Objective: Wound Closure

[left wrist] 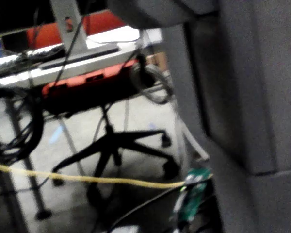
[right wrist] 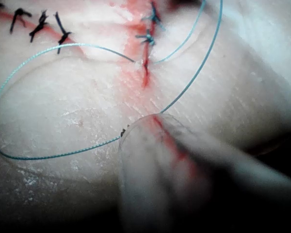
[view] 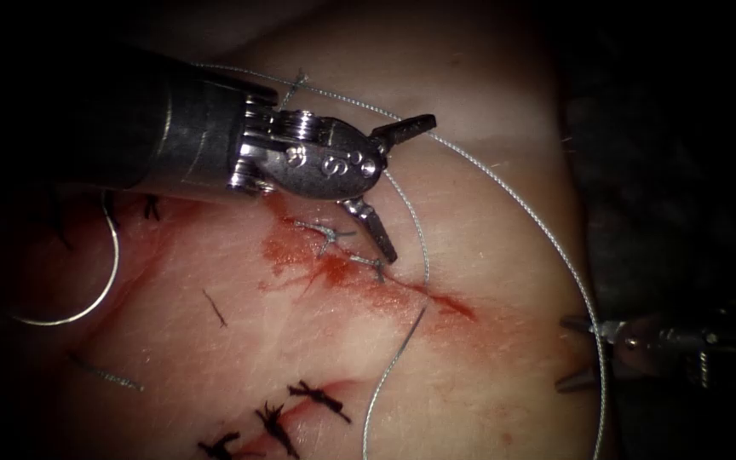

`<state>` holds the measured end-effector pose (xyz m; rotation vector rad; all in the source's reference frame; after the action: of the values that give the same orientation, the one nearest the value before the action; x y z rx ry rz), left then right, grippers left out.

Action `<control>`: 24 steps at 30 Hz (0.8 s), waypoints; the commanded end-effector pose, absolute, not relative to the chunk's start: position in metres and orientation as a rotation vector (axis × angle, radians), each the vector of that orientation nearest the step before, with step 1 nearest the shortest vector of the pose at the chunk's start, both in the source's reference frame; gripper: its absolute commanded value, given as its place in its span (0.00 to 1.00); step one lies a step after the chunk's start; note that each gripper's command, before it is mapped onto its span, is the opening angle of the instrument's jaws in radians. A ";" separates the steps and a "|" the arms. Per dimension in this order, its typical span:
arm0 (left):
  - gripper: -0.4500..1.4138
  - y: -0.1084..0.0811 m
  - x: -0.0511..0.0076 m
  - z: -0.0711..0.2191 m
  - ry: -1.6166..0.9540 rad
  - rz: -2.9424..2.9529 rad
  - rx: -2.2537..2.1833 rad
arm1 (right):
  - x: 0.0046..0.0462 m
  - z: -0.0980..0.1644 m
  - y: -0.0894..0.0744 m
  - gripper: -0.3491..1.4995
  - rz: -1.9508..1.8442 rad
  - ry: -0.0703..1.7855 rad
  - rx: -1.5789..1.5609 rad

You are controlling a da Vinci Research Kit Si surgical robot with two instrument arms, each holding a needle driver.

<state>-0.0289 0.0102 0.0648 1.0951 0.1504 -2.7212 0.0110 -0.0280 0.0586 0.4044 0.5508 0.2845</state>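
Endoscope view: the left tool (view: pixel 385 187) hovers over the cut (view: pixel 368 273) in the tissue (view: pixel 487 213), jaws spread wide and holding nothing. The right tool (view: pixel 585 353), at the tissue's right edge, has its jaws parted around the thread (view: pixel 504 187) without clamping it. The curved needle (view: pixel 87 281) lies free on the tissue, well left of the cut, not in the tissue

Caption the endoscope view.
Left tool, jaws open and empty, above the cut; thread loops to the right tool.
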 end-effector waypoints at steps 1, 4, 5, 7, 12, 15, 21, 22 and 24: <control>0.90 0.011 -0.0301 0.066 0.108 -2.687 1.073 | 0.0117 0.059 -0.028 0.69 0.284 0.553 0.404; 0.88 0.012 -0.0321 0.067 -0.026 -2.553 1.041 | 0.0117 0.059 -0.028 0.70 0.295 0.550 0.407; 0.86 0.012 -0.0330 0.068 -0.032 -2.553 1.045 | 0.0117 0.059 -0.028 0.70 0.294 0.550 0.407; 0.85 0.012 -0.0336 0.069 -0.039 -2.543 1.038 | 0.0117 0.059 -0.028 0.70 0.294 0.550 0.407; 0.67 0.011 -0.0359 0.073 -0.042 -2.454 1.015 | 0.0115 0.059 -0.029 0.70 0.304 0.548 0.411; 0.60 0.011 -0.0369 0.075 0.007 -2.417 1.034 | 0.0113 0.059 -0.029 0.70 0.316 0.548 0.409; 0.57 0.011 -0.0393 0.074 0.044 -2.335 1.053 | 0.0113 0.059 -0.029 0.70 0.334 0.545 0.411; 0.57 0.011 -0.0393 0.074 0.044 -2.335 1.053 | 0.0113 0.059 -0.029 0.70 0.334 0.545 0.411; 0.57 0.010 -0.0398 0.074 0.052 -2.318 1.058 | 0.0113 0.059 -0.029 0.70 0.339 0.543 0.413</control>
<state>-0.0395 0.0101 0.0738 1.0564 0.0525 -2.3073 0.0105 -0.0281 0.0588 0.4121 0.5421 0.3404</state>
